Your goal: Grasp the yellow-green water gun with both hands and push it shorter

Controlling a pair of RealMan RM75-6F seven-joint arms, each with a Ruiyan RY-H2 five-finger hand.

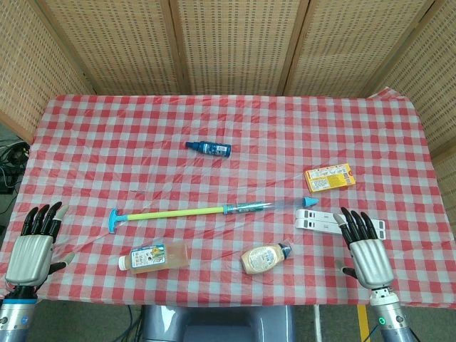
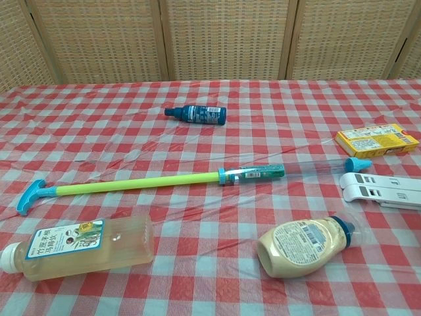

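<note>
The yellow-green water gun (image 1: 187, 211) lies extended across the middle of the checkered table, with a blue T-handle at its left end and a clear barrel with a blue tip at its right. The chest view shows the water gun (image 2: 141, 182) in full, no hand near it. My left hand (image 1: 34, 246) hovers at the table's front left corner, fingers spread, holding nothing. My right hand (image 1: 365, 249) is at the front right, also spread and empty. Both hands are well apart from the gun.
A tea bottle (image 1: 153, 256) and a tan sauce bottle (image 1: 265, 257) lie in front of the gun. White clips (image 1: 324, 220) lie beside my right hand. A yellow box (image 1: 330, 177) sits at right, a small blue bottle (image 1: 209, 148) beyond the gun.
</note>
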